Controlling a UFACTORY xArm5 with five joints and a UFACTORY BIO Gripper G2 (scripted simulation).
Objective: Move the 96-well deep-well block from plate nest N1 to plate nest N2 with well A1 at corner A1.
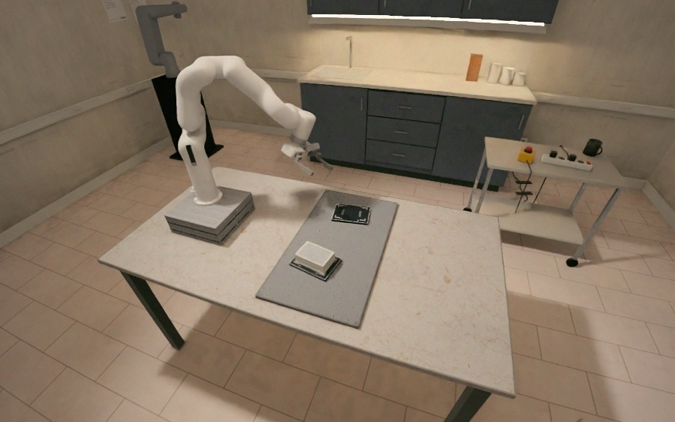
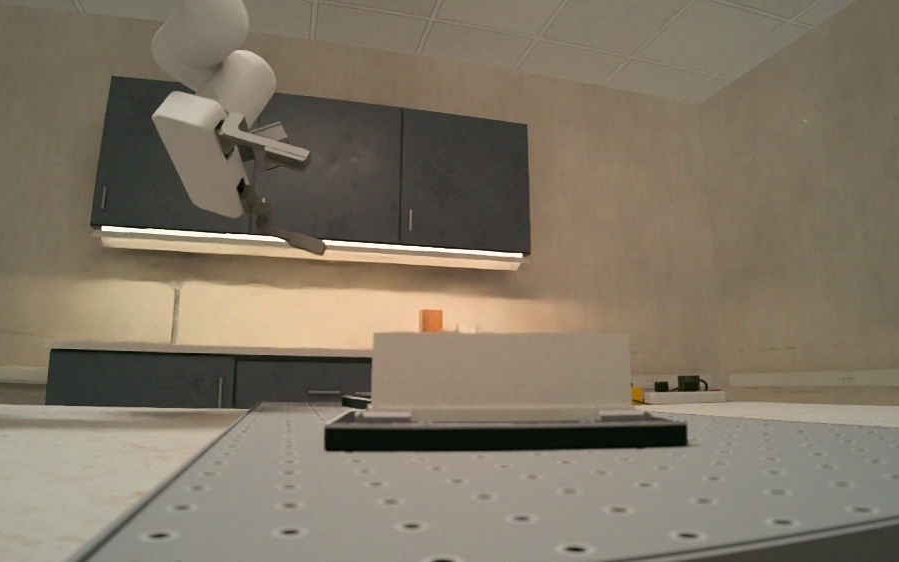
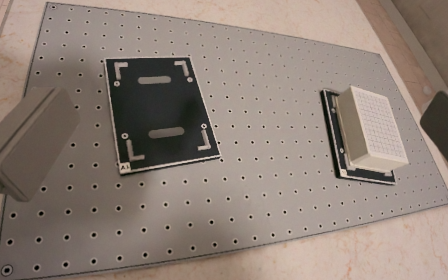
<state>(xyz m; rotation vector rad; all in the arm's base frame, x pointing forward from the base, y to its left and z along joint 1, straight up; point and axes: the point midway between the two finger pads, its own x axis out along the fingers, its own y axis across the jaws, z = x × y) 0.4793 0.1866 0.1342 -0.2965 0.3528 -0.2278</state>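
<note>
In the top view, the gripper (image 1: 314,167) (image 2: 318,201) (image 3: 250,131) is hanging high near the far side of the table (image 1: 434,293), its fingers spread fully and holding nothing, presumably so they can straddle the block on arrival. The deep-well block (image 1: 314,257) (image 2: 501,370) (image 3: 373,129) is sitting on nest N1 (image 1: 323,276) (image 2: 505,436) (image 3: 332,135), while nest N2 (image 1: 351,213) (image 3: 161,107) is lying bare on the perforated board (image 1: 329,298) (image 2: 480,502) (image 3: 256,175). In the exterior view, the block is standing level, its foot behind low locators that are probably there to stop it sliding. In the wrist view, N2 is showing its corner locators and an A1 label, which is marking how the block should be turned; the block's cut-off corner is too small to tell. The fingers are framing both nests, well apart from the block.
</note>
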